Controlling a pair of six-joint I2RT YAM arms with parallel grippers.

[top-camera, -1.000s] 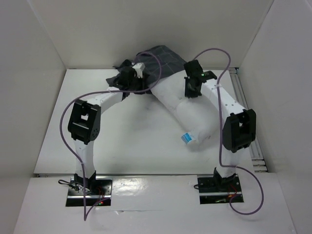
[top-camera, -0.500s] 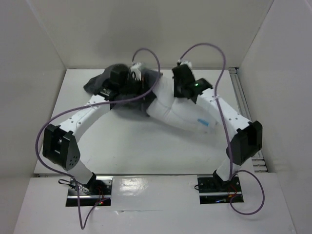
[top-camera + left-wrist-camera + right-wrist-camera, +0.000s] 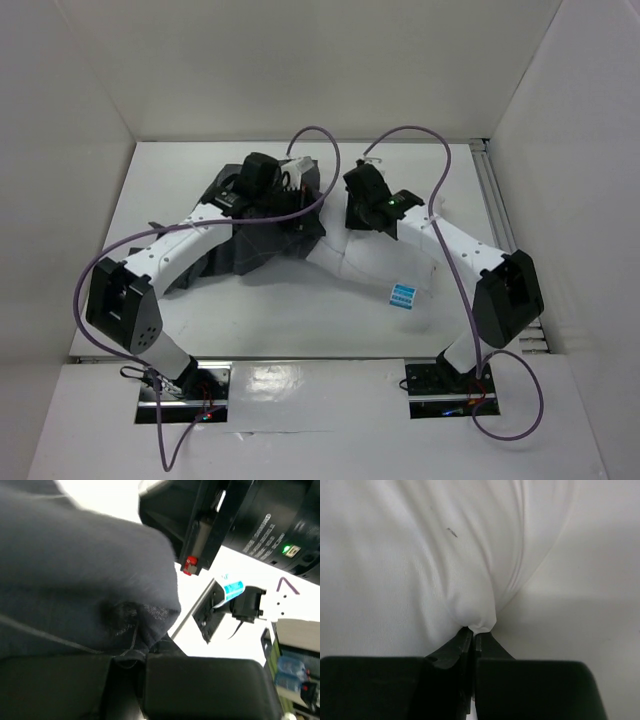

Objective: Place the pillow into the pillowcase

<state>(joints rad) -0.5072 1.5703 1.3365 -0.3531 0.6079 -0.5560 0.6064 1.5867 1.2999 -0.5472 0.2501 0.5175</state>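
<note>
Up top you see one pillow (image 3: 370, 265) and one pillowcase (image 3: 268, 245) touching mid-table, but only your wrist views show the grips: right gripper (image 3: 471, 632) pinching a pillow fold, left gripper (image 3: 131, 655) clamped on bunched pillowcase cloth.

No legible text found. Tag (image 3: 403, 295) on the pillow (image 3: 365, 270), at its side facing the near edge of the table (image 3: 280, 310): blue and white print, too small to read. Left wrist view: lines of white lettering (image 3: 257, 529) on a black round housing (image 3: 285, 510), blurred, unreadable. A small blue-and-white label (image 3: 233, 588) lower down, also unreadable; whether it is the same tag cannot be told.
</note>
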